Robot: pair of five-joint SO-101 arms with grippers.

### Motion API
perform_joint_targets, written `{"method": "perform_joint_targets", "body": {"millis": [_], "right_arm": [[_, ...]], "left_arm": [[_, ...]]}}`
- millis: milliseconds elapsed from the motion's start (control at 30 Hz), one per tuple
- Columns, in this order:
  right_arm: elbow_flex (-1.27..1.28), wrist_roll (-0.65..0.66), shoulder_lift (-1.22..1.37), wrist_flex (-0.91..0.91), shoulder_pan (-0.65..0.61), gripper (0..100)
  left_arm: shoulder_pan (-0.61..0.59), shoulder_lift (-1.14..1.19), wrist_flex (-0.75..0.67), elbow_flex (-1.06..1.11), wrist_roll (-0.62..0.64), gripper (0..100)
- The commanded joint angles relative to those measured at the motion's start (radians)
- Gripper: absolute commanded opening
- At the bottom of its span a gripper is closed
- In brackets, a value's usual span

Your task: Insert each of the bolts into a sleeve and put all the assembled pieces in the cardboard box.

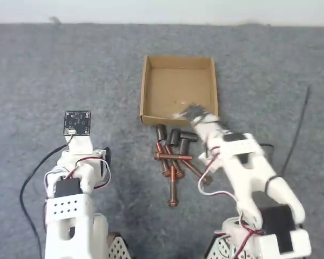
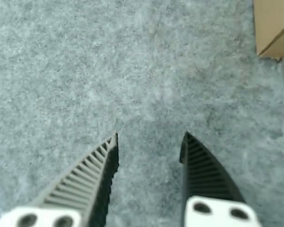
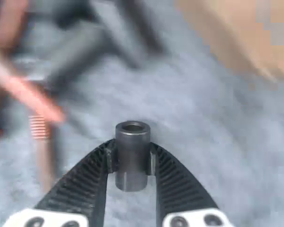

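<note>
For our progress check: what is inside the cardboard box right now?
The cardboard box shows bare brown floor, with no assembled piece visible. Its near right corner is covered by the right gripper, which holds a sleeve.

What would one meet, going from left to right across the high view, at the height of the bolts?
Left arm → pile of bolts and dark sleeves → right arm → thin black cable. The cardboard box is left out, as it lies beyond the pile, over the same span.
</note>
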Motion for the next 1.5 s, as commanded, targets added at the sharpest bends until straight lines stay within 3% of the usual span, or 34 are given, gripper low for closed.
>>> {"method": "perform_joint_targets", "body": {"millis": [0, 67, 300, 567, 967, 1067, 1267, 1467], "right_arm": [[-0.035, -0.215, -0.124, 0.038, 0.130, 0.6], [-0.009, -0.279, -0.148, 0.045, 0.168, 0.6], [0.058, -0.281, -0.156, 0.035, 0.191, 0.6], [0.072, -0.247, -0.136, -0.004, 0.191, 0.6], [0.054, -0.245, -0.099, -0.016, 0.166, 0.6], [0.054, -0.245, -0.099, -0.016, 0.168, 0.6], [0.054, -0.245, -0.099, -0.018, 0.165, 0.6], [0.054, -0.226, -0.099, -0.019, 0.163, 0.6]], "left_arm": [[0.003, -0.021, -0.005, -0.051, 0.011, 20], [0.005, -0.021, -0.005, -0.053, 0.012, 20], [0.129, -0.009, 0.032, -0.091, 0.083, 20], [0.250, 0.287, 0.129, -0.306, 0.046, 20], [0.649, 0.407, 0.123, -0.417, 0.025, 20], [0.667, 0.459, 0.127, -0.472, 0.025, 19], [0.672, 0.710, 0.129, -0.602, 0.018, 5], [0.669, 0.798, 0.278, -0.702, -0.187, 8]]}}
